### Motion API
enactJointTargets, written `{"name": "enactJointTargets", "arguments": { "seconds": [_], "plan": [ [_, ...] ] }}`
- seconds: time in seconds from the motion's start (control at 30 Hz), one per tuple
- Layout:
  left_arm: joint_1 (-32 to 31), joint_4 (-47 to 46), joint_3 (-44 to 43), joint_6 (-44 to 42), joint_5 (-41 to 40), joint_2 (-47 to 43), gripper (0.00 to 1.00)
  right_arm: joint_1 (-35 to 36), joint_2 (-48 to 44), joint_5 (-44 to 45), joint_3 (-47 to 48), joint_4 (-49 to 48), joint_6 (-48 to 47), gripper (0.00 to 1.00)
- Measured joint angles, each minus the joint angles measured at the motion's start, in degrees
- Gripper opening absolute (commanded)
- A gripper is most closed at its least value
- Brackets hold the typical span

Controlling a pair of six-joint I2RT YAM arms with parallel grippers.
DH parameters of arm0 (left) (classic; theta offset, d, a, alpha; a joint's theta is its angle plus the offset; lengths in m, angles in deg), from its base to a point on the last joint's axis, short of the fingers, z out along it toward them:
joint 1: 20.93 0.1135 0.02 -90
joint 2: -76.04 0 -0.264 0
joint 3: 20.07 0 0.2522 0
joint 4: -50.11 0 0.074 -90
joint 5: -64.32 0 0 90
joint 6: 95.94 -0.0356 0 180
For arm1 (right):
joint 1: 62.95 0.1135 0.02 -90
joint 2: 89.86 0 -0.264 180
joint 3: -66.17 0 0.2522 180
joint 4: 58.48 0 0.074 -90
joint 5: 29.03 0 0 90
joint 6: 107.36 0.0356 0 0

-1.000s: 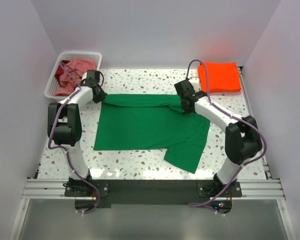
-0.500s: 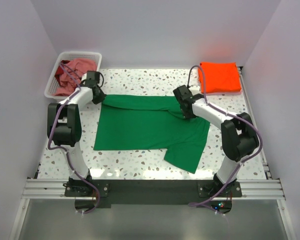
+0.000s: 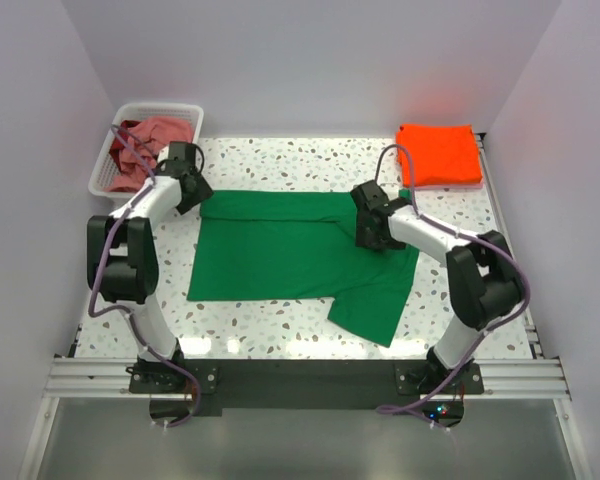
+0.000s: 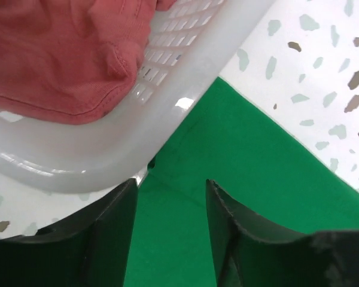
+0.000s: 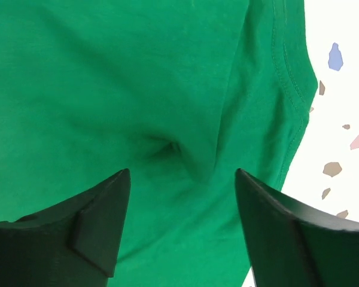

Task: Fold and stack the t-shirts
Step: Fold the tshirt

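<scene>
From above, the green t-shirt (image 3: pixel 290 255) lies spread flat mid-way across the speckled table (image 3: pixel 280 160), the orange t-shirt (image 3: pixel 438 153) sits folded at the far right corner, and the pink t-shirt (image 3: pixel 150 140) is bunched in the white slatted basket (image 3: pixel 105 172) at the far left; the left gripper (image 3: pixel 193 190) is at the green shirt's far left corner and the right gripper (image 3: pixel 370 228) is over its right side. The left wrist view shows that gripper's two fingers apart over green cloth, with the basket wall just ahead and pink fabric inside it. The right wrist view shows its fingers spread wide above a small pucker in the green fabric, near the stitched hem beside bare tabletop.
</scene>
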Motion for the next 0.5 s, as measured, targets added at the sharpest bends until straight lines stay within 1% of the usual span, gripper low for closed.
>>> {"name": "enactJointTargets", "arguments": {
  "seconds": [0.03,0.07,0.1,0.13,0.17,0.2,0.27,0.3,0.4,0.5],
  "plan": [
    [-0.07,0.15,0.17,-0.28,-0.11,-1.05,0.68,-0.02,-1.31,-0.87,-0.09,-0.17,-0.33,0.81],
    [-0.2,0.2,0.33,-0.17,-0.26,-1.95,0.71,-0.04,-2.56,-1.49,-0.09,-0.35,-0.66,0.91],
    [-0.42,0.35,0.37,-0.42,-0.35,-3.02,0.76,-0.15,-4.11,-2.36,-0.09,-0.68,-0.83,0.96],
    [-0.81,0.37,0.37,-0.79,-0.46,-4.02,0.79,-0.26,-5.77,-3.32,-0.09,-1.11,-1.33,0.99],
    [-1.33,0.33,0.37,-0.96,-0.52,-4.98,0.81,-0.46,-7.32,-4.55,-0.09,-1.68,-1.84,0.99],
    [-1.99,0.35,0.37,-1.16,-0.5,-5.9,0.87,-0.74,-8.74,-5.73,-0.09,-2.4,-2.32,0.99],
    [-3.65,0.04,0.37,-1.44,-0.48,-7.34,0.93,-1.29,-10.82,-8.2,-0.09,-4.37,-2.58,0.99],
    [-4.5,-0.22,0.37,-1.66,-0.46,-7.74,0.99,-2.1,-11.39,-9.81,-0.09,-5.53,-2.73,0.99],
    [-6.6,-0.76,0.28,-2.45,0.39,-7.65,1.0,-3.76,-10.84,-15.85,-0.09,-9.42,-3.43,0.99],
    [-7.3,-1.44,0.07,-3.02,2.1,-6.08,1.0,-4.44,-7.96,-22.27,-0.02,-13.05,-4.42,0.99]
  ]
}}
